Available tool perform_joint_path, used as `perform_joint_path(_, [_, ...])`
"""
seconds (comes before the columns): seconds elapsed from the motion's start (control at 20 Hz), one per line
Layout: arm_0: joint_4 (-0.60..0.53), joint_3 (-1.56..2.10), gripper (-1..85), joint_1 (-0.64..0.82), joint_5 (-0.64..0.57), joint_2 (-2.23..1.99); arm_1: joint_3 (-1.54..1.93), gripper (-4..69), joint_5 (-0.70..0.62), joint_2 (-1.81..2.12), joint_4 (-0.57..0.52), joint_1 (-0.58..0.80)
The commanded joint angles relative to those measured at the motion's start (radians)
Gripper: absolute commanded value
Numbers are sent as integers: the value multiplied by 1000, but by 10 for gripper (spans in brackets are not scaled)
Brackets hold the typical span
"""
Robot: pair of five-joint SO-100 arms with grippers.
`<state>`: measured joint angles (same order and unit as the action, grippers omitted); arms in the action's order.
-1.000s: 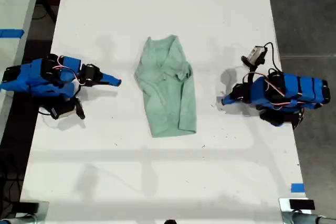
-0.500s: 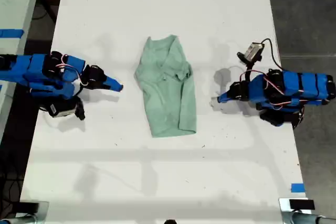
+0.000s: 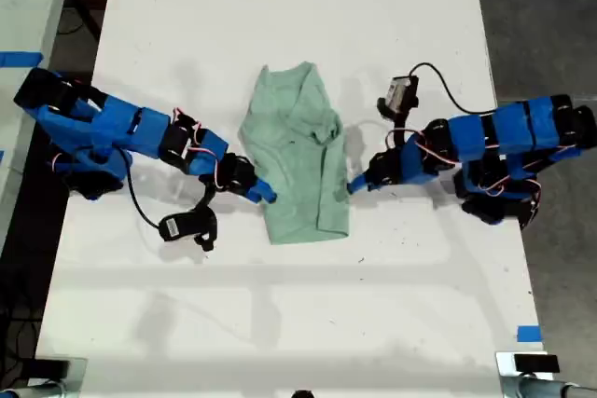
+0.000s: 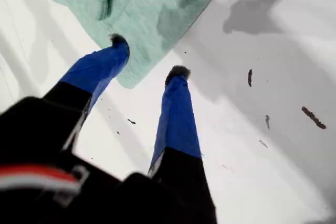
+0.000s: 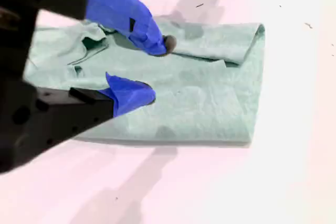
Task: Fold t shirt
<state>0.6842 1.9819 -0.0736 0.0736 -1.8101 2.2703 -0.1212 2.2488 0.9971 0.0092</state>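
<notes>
At the middle of the white worktop (image 3: 187,25) the wrinkled mint-green fabric t shirt (image 3: 297,151) lies unmoved. From 3 and 9 o'clock in the exterior view, the first claw (image 4: 148,56) and the second claw (image 5: 156,70) have been brought to its edges. Both are partly open and nothing is gripped, so a grasp for folding is judged to come next.

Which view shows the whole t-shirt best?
The exterior view: the entire mint-green t-shirt lies on the white table, every edge visible. The first wrist view catches only one corner; the second wrist view shows most of it, partly behind jaws.
</notes>
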Motion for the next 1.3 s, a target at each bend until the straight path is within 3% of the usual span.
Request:
perform_joint_path(0.0, [5,-52,156,-31,101,48,-118,196,38,-106,-32,-46])
perform_joint_path(0.15, [-3,-100,190,-43,121,186,-181,192,51,-293,-75,-57])
perform_joint_path(0.3, [8,-183,195,-60,147,295,-371,184,46,-534,-14,-78])
perform_joint_path(0.5, [25,-314,123,-64,137,439,-511,168,40,-680,25,-94])
perform_joint_path(0.55, [25,-348,35,-64,103,472,-528,144,38,-693,29,-97])
perform_joint_path(0.65, [66,-413,-2,-64,91,522,-568,13,57,-735,55,-107])
perform_joint_path(0.75, [104,-428,-3,-61,84,522,-669,14,130,-802,158,-130])
perform_joint_path(1.0, [259,-436,-3,-69,83,385,-960,13,83,-839,333,-169])
perform_joint_path(1.1, [316,-436,-3,-20,46,276,-1098,13,9,-834,405,-115])
perform_joint_path(1.25, [416,-436,-3,143,-20,146,-1124,13,-78,-772,417,91])
